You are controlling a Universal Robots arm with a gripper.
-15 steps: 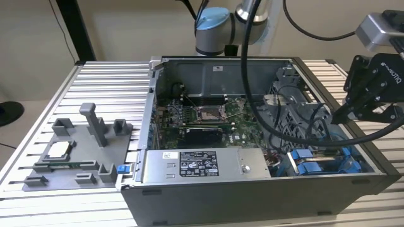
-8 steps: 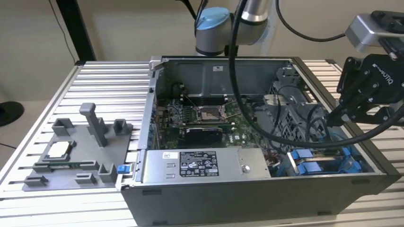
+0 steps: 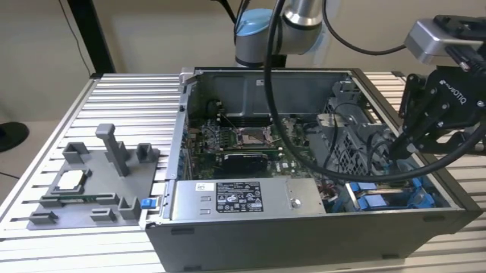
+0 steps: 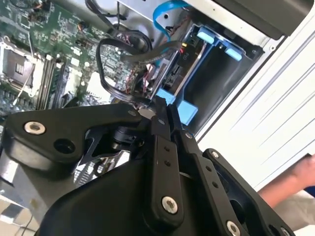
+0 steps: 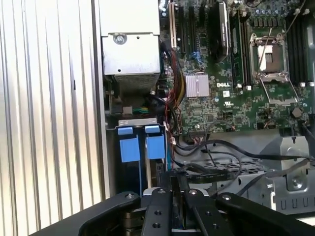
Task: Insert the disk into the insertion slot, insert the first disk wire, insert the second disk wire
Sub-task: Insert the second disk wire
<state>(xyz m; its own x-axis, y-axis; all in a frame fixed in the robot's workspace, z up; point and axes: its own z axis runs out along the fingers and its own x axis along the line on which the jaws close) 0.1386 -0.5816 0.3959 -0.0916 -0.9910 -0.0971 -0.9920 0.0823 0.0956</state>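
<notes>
the gripper (image 3: 396, 152) hangs inside the open computer case (image 3: 304, 239), at the drive bays on the exterior view's right. in both wrist views its black fingers (image 4: 162, 142) are pressed together with no gap, tips down among the dark cables (image 5: 216, 147). the disk (image 4: 189, 73) sits in its bay on edge, its blue carrier (image 4: 184, 109) just beside the fingertips, long axis running into the bay. the case rests on the ribbed worktop (image 3: 129, 96).
</notes>
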